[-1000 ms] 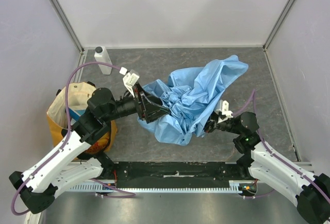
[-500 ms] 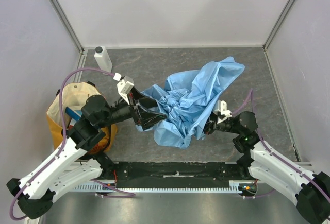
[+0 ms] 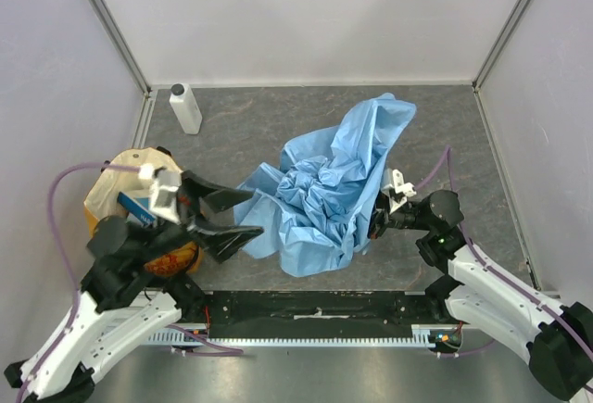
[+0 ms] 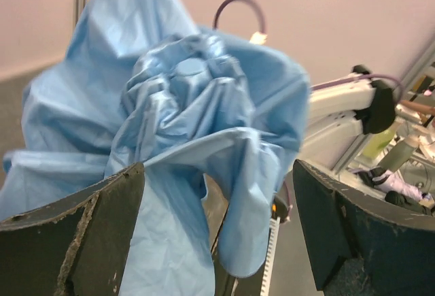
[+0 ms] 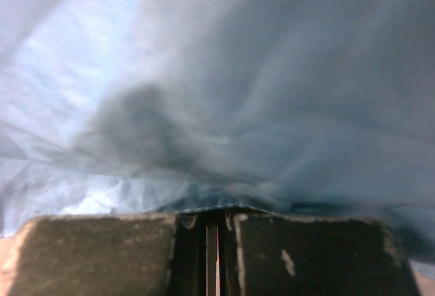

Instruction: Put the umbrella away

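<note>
Overhead, I see a grey table with my two arms reaching in from its near edge. At far left, a yellow-and-cream bag sits at the table's left edge, partly hidden behind my left arm. Further back, near the far left corner, a white bottle stands upright, well apart from everything else.

Next comes the left gripper, raised just right of the bag. Its two dark fingers are spread wide with nothing between them. The tips point towards the umbrella and overlap its left edge in this view. On the left wrist camera, those fingers frame the view on either side, and the gap between them shows mostly blue cloth beyond, untouched.

The umbrella fills the middle of the table as a crumpled heap of light blue fabric. It is bunched into tight folds at its centre, and one panel stretches towards the far right.

Further right, the right gripper meets the heap's right edge, its tip tucked under the cloth. On the right wrist camera, its fingers are pressed together, with blurred blue fabric draped close over them. I cannot tell whether a fold is caught between them.
</note>
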### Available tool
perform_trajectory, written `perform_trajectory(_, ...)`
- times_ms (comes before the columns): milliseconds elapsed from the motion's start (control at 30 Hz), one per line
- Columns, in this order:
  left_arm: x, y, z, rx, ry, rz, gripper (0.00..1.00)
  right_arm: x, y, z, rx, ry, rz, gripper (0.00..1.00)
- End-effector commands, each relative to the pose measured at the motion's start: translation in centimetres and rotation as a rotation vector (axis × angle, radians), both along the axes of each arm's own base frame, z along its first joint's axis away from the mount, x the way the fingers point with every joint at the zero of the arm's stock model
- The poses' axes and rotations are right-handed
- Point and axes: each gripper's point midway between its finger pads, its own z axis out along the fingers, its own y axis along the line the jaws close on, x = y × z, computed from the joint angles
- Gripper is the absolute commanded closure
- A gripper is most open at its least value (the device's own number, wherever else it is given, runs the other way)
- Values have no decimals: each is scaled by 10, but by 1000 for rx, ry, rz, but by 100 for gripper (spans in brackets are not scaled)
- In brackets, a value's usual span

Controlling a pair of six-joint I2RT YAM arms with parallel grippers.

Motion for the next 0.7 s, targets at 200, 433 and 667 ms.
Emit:
perform_trajectory(200,-25,-13,-3,48,-98,-183,5,-14,0,51,84,-82,88,100)
perform_trajectory(433,-14,-37,4,49,-62,-259,4,-13,0,47,71,-75,88,100)
perform_trajectory(667,-17,-49,9,-15,-54,-343,4,-11,2,44,63,-75,95,100)
